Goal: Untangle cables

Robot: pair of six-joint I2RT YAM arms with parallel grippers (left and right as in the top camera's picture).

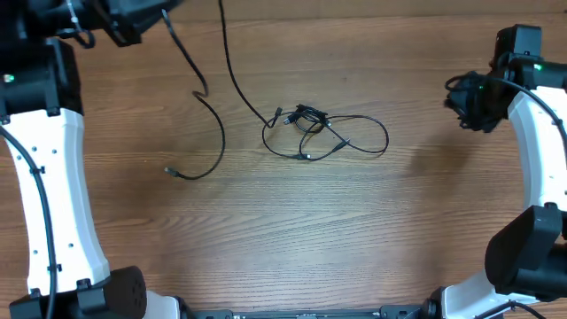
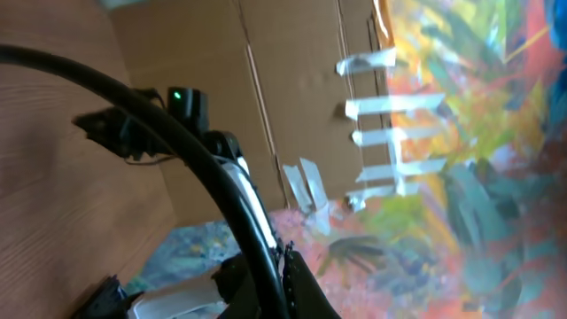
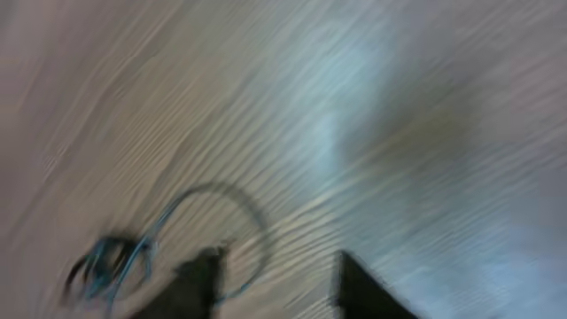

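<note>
At the far left the left arm (image 1: 51, 177) runs up the side of the table (image 1: 266, 239) in its white shell. Its left fingers (image 1: 133, 25) sit at the top-left corner, a dark mass partly cut by the frame. They are clenched; the left wrist view looks away at cardboard (image 2: 266, 80) and a bright painted cloth (image 2: 478, 177), with only a thick black wire (image 2: 204, 166) crossing it. The cables (image 1: 310, 124) lie only partly on the wood. A loose strand (image 1: 220, 137) starts right beside those fingers, though I cannot tell whether it is gripped. It curves down the table and ends in a small plug well left of centre. Just to its right a second strand (image 1: 232, 78) drops from the top edge and runs into the knotted bundle (image 1: 303, 116) near the middle of the table. From the bundle a wide loop (image 1: 386, 139) spreads out to the right, flat on the wood. Well apart from it, at the right side, the right fingers (image 1: 462, 99) hover over bare wood. The blurred right wrist view shows their two dark tips (image 3: 363, 288) spread apart with nothing between them, the loop and bundle lying beyond
</note>
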